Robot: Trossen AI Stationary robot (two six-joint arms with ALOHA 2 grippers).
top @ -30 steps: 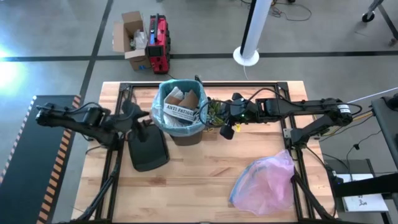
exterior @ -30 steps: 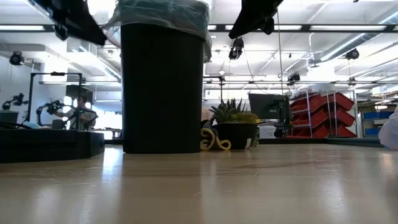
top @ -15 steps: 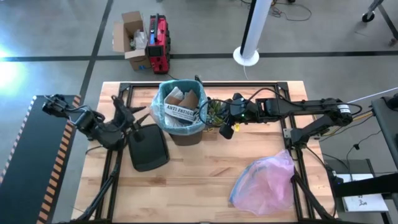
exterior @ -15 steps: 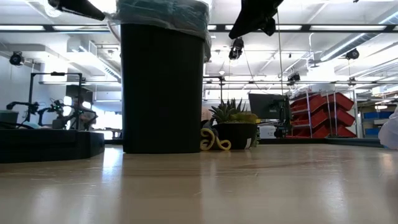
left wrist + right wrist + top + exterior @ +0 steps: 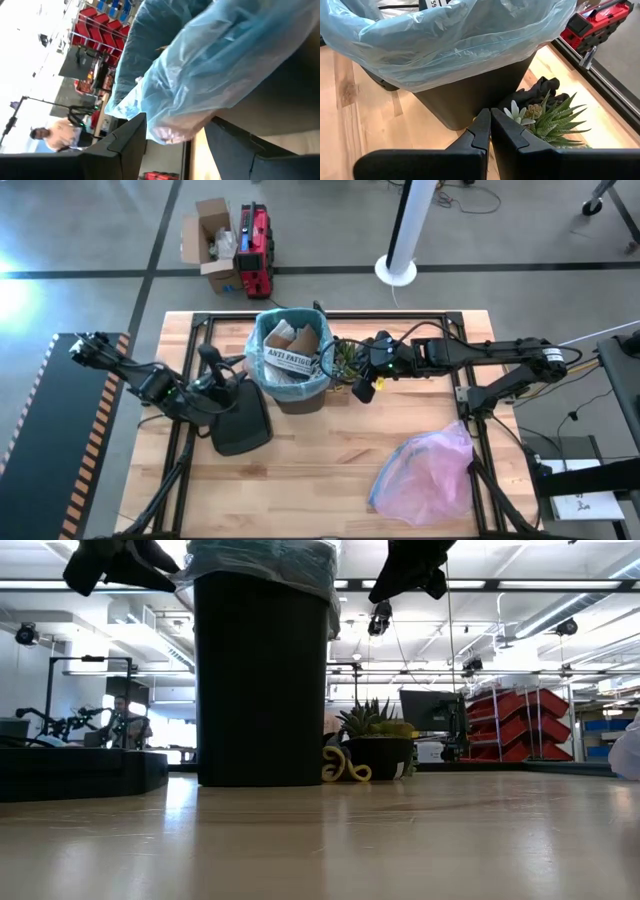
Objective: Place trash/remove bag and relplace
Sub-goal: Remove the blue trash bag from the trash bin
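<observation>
A: Fingers point(image 5: 125, 145) on the left gripper point(image 5: 175, 150) stand apart, w/ a fold of the thin light blue-teal plastic bin liner point(image 5: 262, 340) between them, not clamped.

B: Step?

A: Bag removal, I'd say. Liner's on the black bin point(image 5: 262, 680), trash point(image 5: 292, 350) inside. Next: pinch the rim, lift.

B: Right gripper point(image 5: 487, 131)?

A: Pressed together, empty, high beside the bin, arm stretched across.

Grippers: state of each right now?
Left gripper: open, holding nothing, fingers either side of the blue bag's overhanging edge.
Right gripper: shut, empty, beside the bin.
</observation>
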